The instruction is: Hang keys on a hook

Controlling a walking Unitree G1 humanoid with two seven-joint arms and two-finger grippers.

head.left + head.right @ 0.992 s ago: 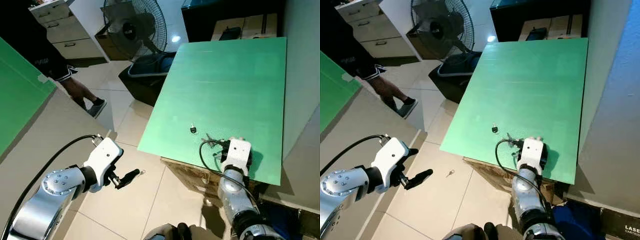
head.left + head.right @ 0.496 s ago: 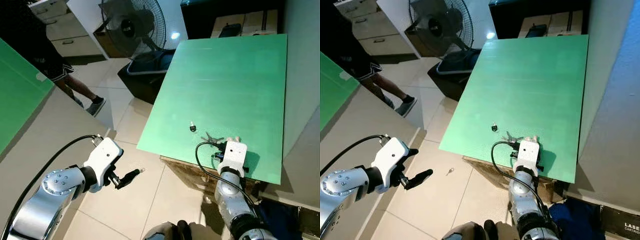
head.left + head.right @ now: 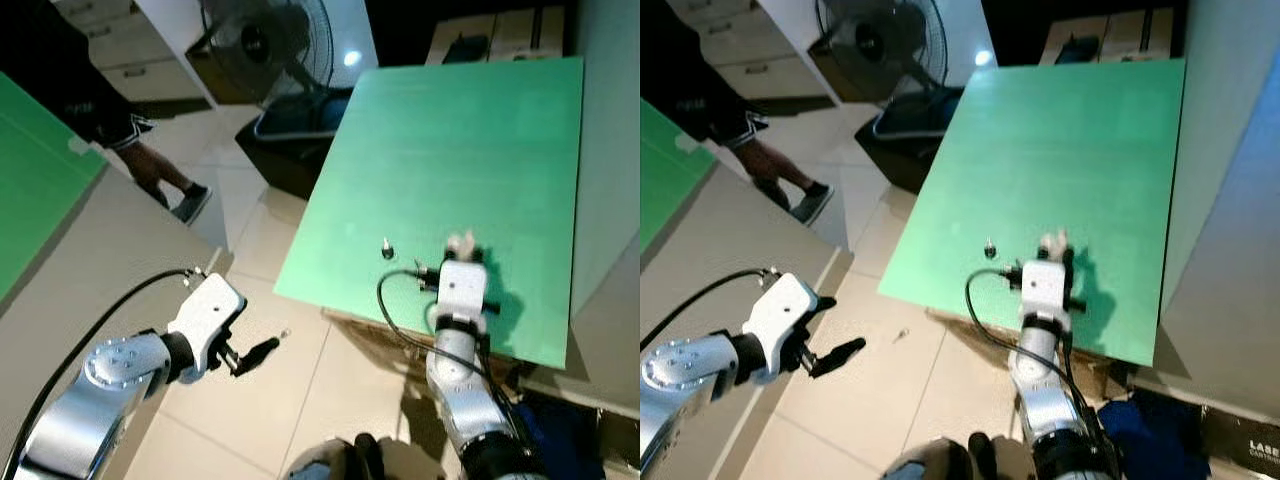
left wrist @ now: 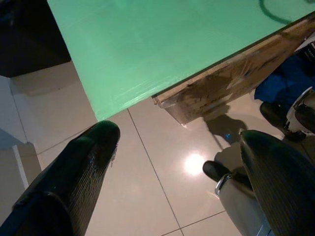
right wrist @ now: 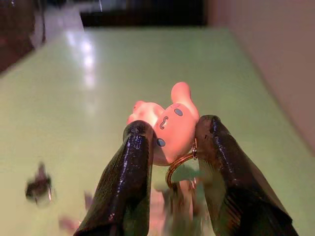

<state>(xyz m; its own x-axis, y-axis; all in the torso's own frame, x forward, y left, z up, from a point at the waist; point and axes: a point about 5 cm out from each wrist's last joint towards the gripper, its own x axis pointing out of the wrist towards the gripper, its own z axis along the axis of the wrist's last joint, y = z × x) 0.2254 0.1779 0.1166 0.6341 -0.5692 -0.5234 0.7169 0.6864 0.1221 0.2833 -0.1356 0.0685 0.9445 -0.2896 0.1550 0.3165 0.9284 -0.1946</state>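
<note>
Right end effector clamped on pink keychain figure, keys dangling above green table, left end effector wide at eight o'clock; risk of slippage from swinging keys.

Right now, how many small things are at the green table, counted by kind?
Pink rabbit-shaped key charm with gold ring, held in the right gripper: 1
Small black object lying on the green table: 1
Total: 2
</note>
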